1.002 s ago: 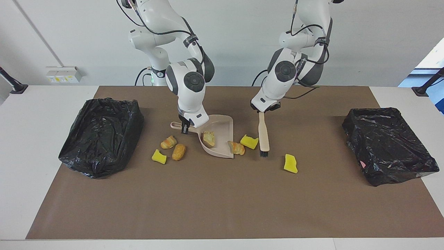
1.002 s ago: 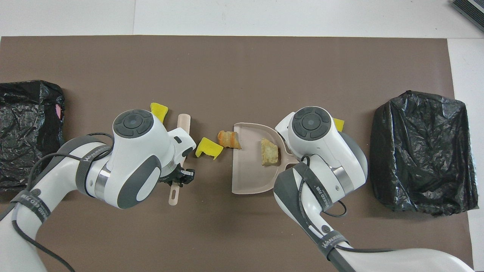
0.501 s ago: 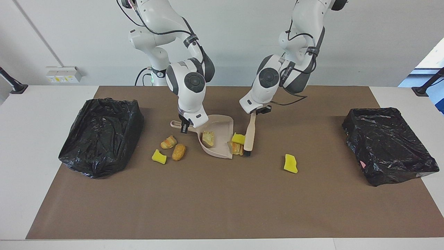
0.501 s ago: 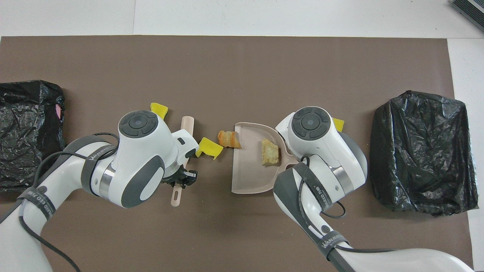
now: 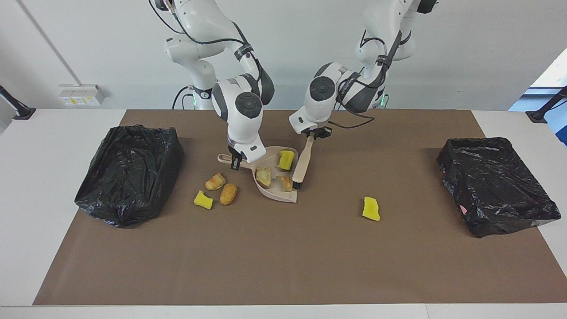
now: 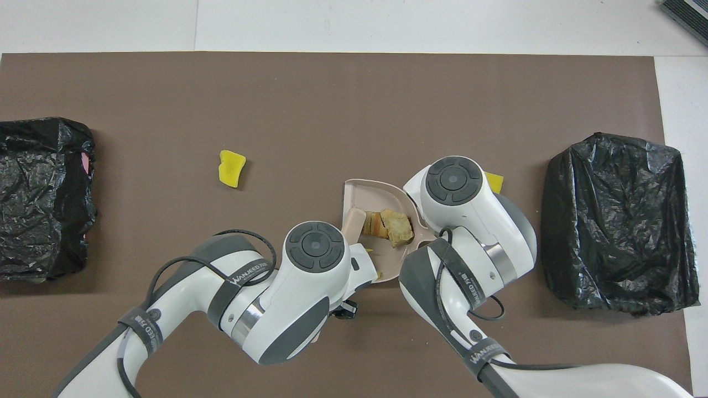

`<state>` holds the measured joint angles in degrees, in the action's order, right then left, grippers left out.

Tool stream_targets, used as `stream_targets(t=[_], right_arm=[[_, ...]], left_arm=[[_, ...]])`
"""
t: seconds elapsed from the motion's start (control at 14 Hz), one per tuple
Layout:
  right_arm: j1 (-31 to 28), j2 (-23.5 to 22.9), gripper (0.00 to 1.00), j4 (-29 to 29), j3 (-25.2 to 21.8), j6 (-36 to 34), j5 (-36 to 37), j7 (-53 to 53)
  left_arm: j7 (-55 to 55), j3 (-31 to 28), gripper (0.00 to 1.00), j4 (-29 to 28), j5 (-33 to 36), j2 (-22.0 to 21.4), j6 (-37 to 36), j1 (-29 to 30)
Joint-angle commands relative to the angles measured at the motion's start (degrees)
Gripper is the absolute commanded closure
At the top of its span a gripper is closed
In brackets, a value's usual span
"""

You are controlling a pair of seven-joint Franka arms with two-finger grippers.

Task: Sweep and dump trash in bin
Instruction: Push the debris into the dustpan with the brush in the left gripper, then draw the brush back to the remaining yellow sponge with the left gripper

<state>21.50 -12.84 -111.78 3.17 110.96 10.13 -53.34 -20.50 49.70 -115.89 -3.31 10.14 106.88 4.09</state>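
Pinching the top of the beige brush [image 5: 301,165], the left gripper [image 5: 310,135] has its fingers held apart by the handle, and the brush slants down so that its dark bristles touch the mouth of the beige dustpan [image 5: 278,195]. The right gripper [image 5: 237,163] is clamped on the dustpan's handle, at ten o'clock from the pan's middle in the facing view. Inside the pan lie a yellow chunk [image 5: 286,159], a bread piece [image 5: 264,176] and a croissant piece [image 5: 285,182]. The overhead view shows the two tan pieces, but the left arm covers nearly all of the yellow one there. Farther out on the brown mat [image 5: 283,257], at eight o'clock from the pan, sit a striped croissant [image 5: 215,181], a bread roll [image 5: 228,194] and a small yellow bit [image 5: 203,200]. Overhead, the right arm hides all but a yellow corner of these. A lone yellow sponge [image 5: 371,208] lies at four o'clock, well apart. Black-bagged bins stand at nine o'clock [image 5: 128,173] and three o'clock [image 5: 494,184].
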Motion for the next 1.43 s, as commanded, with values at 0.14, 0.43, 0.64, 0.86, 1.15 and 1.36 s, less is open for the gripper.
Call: stream_targets(t=[0.14,0.43,0.64,0.86,1.15,1.36], right_arm=[[-0.4,0.3,1.0,-0.3,0.3,-0.3,0.2,1.7],[-0.4,0.3,1.0,-0.3,0.3,-0.3,-0.1,1.8],[-0.4,0.3,1.0,-0.3,0.3,-0.3,-0.1,1.8],[-0.4,0.3,1.0,-0.3,0.3,-0.3,-0.1,1.8],[-0.4,0.3,1.0,-0.3,0.3,-0.2,-0.1,1.8],[-0.4,0.3,1.0,-0.3,0.3,-0.1,-0.1,1.8]], left_arm=[[-0.5,-6.0,1.0,4.5,-0.9,-4.4,-9.3,-0.2],[1.0,-18.5,1.0,4.6,-0.2,-4.4,-6.5,-1.9],[2.9,-27.5,1.0,5.8,3.2,-1.9,-1.5,-3.0],[12.4,-34.0,1.0,10.5,5.2,2.8,-1.9,-3.4],[20.8,-37.4,1.0,12.7,8.7,6.0,-2.3,-3.6],[23.0,-36.5,1.0,9.3,8.4,4.3,-4.4,-4.0]])
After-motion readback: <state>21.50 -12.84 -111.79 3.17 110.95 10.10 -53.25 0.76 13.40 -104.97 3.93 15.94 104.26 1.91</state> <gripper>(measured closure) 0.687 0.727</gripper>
